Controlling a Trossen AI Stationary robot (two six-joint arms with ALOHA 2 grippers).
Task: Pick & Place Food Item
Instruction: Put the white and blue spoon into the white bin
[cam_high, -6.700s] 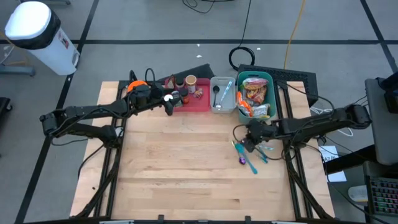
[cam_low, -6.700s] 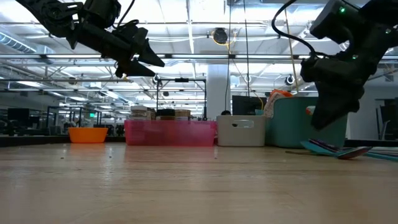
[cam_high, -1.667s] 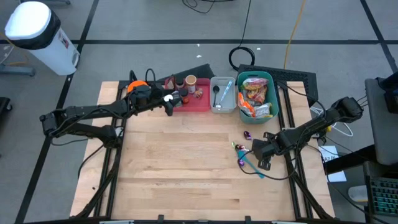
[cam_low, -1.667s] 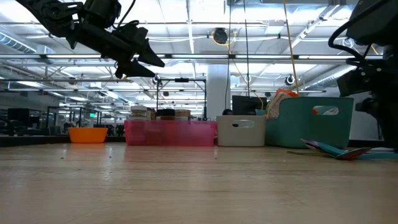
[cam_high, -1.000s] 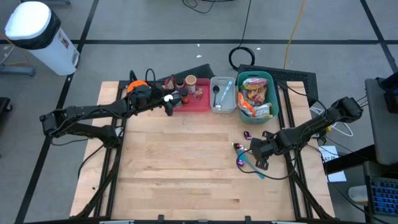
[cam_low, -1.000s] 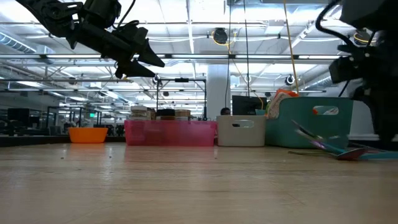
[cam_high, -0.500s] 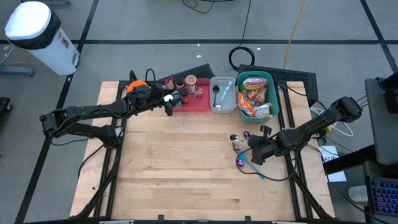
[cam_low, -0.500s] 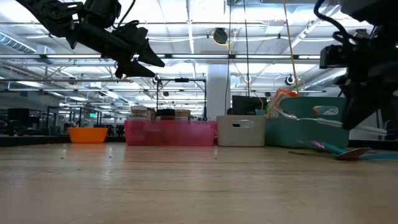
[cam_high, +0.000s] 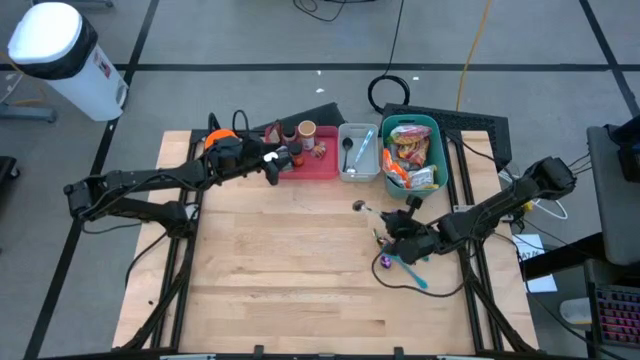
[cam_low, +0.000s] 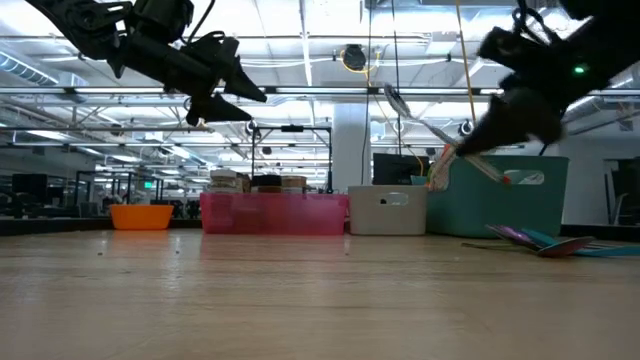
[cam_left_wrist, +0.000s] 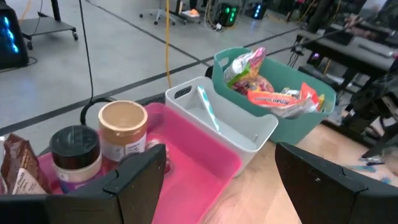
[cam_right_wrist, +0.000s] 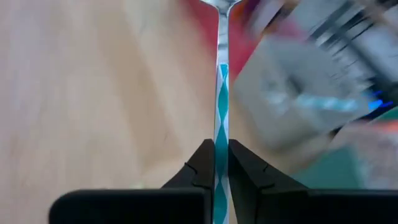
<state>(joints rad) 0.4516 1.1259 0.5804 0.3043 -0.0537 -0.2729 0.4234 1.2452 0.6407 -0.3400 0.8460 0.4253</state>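
My right gripper (cam_high: 393, 226) is shut on a spoon (cam_high: 372, 213) with a teal-and-white patterned handle. It holds the spoon above the table in front of the white bin (cam_high: 358, 152) and the teal bin (cam_high: 410, 150) of snack packets. In the low view the spoon (cam_low: 425, 125) slants with its bowl uppermost. My left gripper (cam_high: 272, 166) hangs open over the near left corner of the pink tray (cam_high: 318, 165), which holds jars (cam_left_wrist: 99, 146). Nothing is between its fingers (cam_left_wrist: 140, 180). My right gripper pinches the spoon's patterned handle (cam_right_wrist: 221, 134) between its two fingers (cam_right_wrist: 202, 165). The handle runs straight out ahead along the fingers, with the bowl (cam_high: 359, 206) at the far end, toward the table's far left. The spoon is lifted clear of the table.
Purple and teal utensils (cam_high: 396, 264) lie loose on the table just near of my right gripper. The white bin holds more utensils (cam_left_wrist: 208, 112). An orange bowl (cam_low: 141, 216) sits at the far left, beside the pink tray.
My right gripper has risen from the pile of loose utensils with the spoon and gone a little toward the table's left edge, turning at the wrist. The spoon has swung from low over the pile to slanting up, bowl toward the far left. My left gripper has kept still.
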